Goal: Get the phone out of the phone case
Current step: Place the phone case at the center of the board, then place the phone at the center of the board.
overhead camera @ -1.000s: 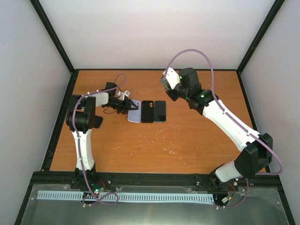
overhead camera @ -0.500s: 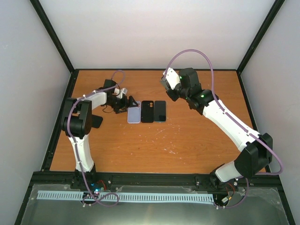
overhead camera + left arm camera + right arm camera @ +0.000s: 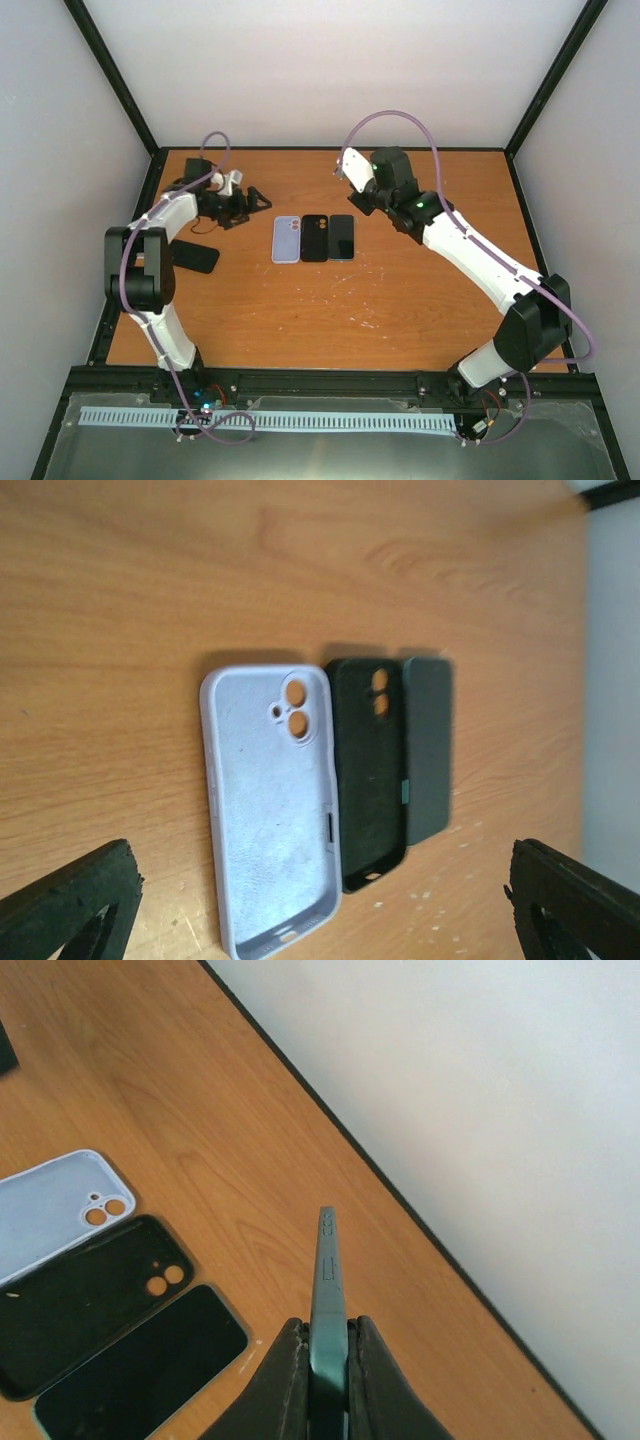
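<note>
Lavender case [image 3: 268, 810] lies empty, inside up, mid-frame in the left wrist view; black case [image 3: 368, 775] just beside it, also empty. Glossy dark slab [image 3: 342, 237] at the row's right end reads as the phone (bare or shelled, can't tell). Upper left of the overhead, left tool [image 3: 248, 203] is spread wide, holding nothing. Above the row, right tool [image 3: 328, 1360] pinches a thin dark-green piece [image 3: 326, 1280] edge-on, phone or case unclear. Probably near done: the held piece has yet to go on the desk [image 3: 400, 300].
</note>
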Controlling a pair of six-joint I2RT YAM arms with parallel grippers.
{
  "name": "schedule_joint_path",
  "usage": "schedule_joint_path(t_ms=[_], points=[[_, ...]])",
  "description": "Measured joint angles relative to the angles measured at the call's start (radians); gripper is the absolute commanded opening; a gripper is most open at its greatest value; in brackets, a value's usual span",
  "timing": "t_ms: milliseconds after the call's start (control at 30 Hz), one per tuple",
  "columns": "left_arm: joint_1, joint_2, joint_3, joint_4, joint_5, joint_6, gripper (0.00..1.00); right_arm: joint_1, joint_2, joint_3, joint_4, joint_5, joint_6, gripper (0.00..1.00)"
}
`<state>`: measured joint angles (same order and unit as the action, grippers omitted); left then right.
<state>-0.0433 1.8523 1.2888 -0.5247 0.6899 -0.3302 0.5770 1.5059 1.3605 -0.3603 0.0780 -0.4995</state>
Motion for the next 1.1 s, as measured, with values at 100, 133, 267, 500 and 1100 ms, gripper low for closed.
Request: schedule_joint_path(t_ms=[100,133,267,500,1100], points=[[0.054,-0.053,0.011,0.000,0.077,-0.003,1.00,0.039,0.016,-0.001,0.048,0.056,-0.058,0.03],[0.069,-0.066,0.018,0.003,0.105,-0.008,1.00,0.061,0.020,-0.005,0.074,0.083,-0.082,0.03],[0.089,-0.114,0.045,0.011,0.223,-0.035,1.00,0.175,0.035,-0.052,0.213,0.185,-0.211,0.03],[0.089,-0.183,0.047,0.081,0.411,-0.136,1.00,0.346,0.087,-0.188,0.500,0.341,-0.465,0.03],[0.039,-0.230,-0.101,0.301,0.603,-0.365,0.77,0.511,0.230,-0.303,1.086,0.538,-0.929,0.03]])
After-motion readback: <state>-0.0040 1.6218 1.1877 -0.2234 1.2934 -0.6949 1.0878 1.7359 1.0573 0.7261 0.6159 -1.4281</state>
